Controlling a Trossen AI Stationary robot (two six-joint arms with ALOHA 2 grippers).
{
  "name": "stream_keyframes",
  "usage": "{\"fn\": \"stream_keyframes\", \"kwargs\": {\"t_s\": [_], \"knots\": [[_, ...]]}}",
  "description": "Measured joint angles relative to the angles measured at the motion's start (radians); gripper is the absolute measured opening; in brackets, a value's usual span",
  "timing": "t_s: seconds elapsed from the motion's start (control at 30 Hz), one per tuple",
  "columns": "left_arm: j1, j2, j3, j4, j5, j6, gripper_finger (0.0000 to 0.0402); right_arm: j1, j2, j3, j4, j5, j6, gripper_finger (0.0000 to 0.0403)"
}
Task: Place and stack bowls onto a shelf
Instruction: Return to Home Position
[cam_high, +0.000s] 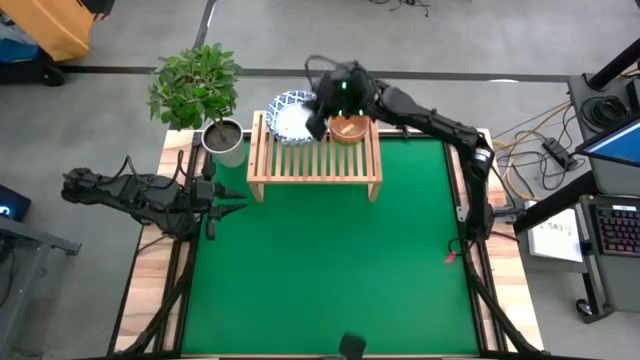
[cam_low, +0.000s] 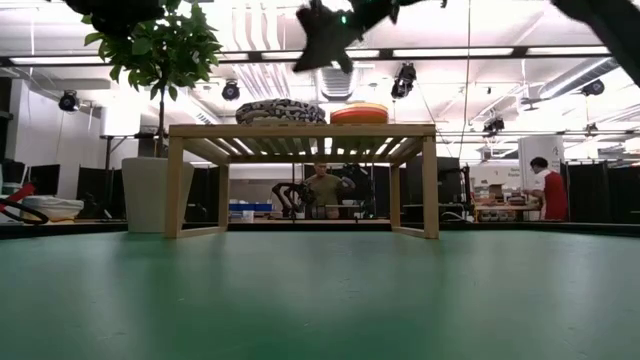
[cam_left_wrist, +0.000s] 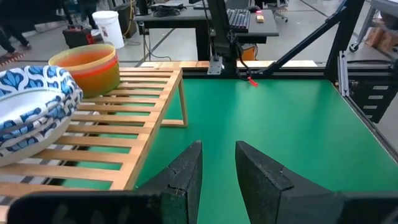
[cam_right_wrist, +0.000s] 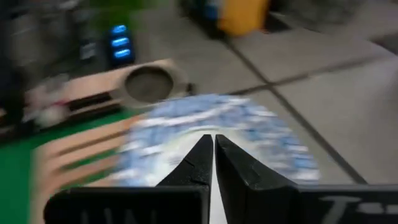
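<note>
A stack of white bowls with blue-patterned rims (cam_high: 288, 115) rests on the far left part of the light-wood shelf (cam_high: 315, 165). It also shows in the low view (cam_low: 280, 110) and the left wrist view (cam_left_wrist: 31, 106). A stack of small orange and yellow bowls (cam_high: 348, 129) sits to its right on the slats (cam_left_wrist: 87, 65). My right gripper (cam_high: 318, 118) hangs shut above the shelf between the two stacks, clear of both in the low view (cam_low: 322, 45). My left gripper (cam_high: 228, 206) waits open and empty, high at the table's left edge.
A potted plant in a grey pot (cam_high: 228, 142) stands just left of the shelf's far left corner. The green mat (cam_high: 330, 270) lies in front of the shelf. A small red object (cam_high: 450, 258) lies near the table's right edge. People stand in the room behind.
</note>
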Motion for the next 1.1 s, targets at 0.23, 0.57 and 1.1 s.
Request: {"fn": "stream_keyframes", "kwargs": {"t_s": [0.23,0.57,1.1], "knots": [[0.000,-0.042,-0.052,0.027,0.001,-0.003,0.0079,0.164,-0.155,-0.228,0.011,-0.090,-0.111,0.0009],[0.000,-0.229,-0.261,0.122,0.008,-0.073,0.0079,0.362,-0.514,-0.872,0.351,-0.092,-0.096,0.0009],[0.001,-0.501,-0.332,0.166,-0.068,-0.052,0.0062,0.423,-1.120,-1.640,0.781,-0.090,-0.003,0.0009]]}}
